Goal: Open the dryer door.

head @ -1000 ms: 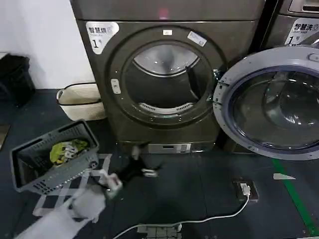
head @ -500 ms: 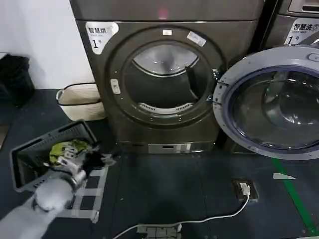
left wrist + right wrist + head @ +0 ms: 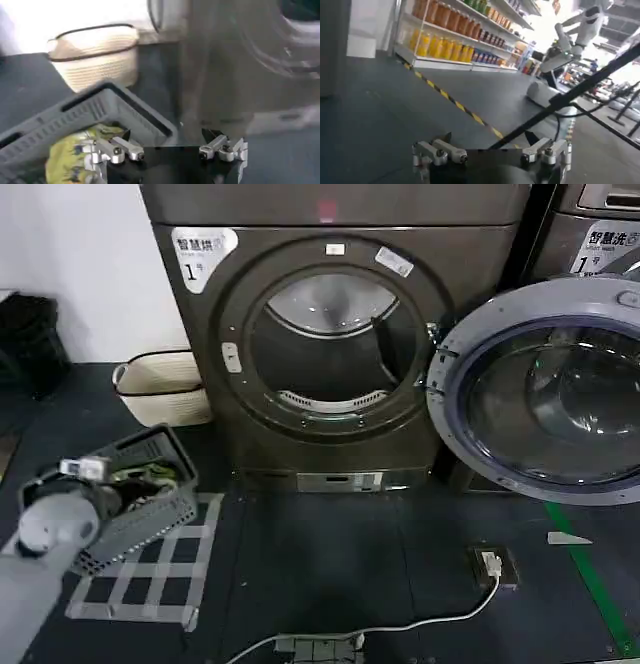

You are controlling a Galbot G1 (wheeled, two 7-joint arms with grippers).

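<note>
Dryer door (image 3: 545, 389) hangs wide open at the right of the dryer (image 3: 330, 334), grey inner face and bulging glass turned outward.

Its round opening shows the bare drum, and the white corner label marked "1" sits at upper left. The left claw (image 3: 170, 150) is low at the robot's left, above a grey basket (image 3: 150, 454) on the floor holding a yellow-green cloth (image 3: 67, 155); its fingers stand spread wide, gripping nothing. A woven cream basket (image 3: 165, 384) sits beside the dryer. The right claw (image 3: 492, 150) is likewise spread wide and empty, facing away toward store shelves (image 3: 460, 25).
</note>
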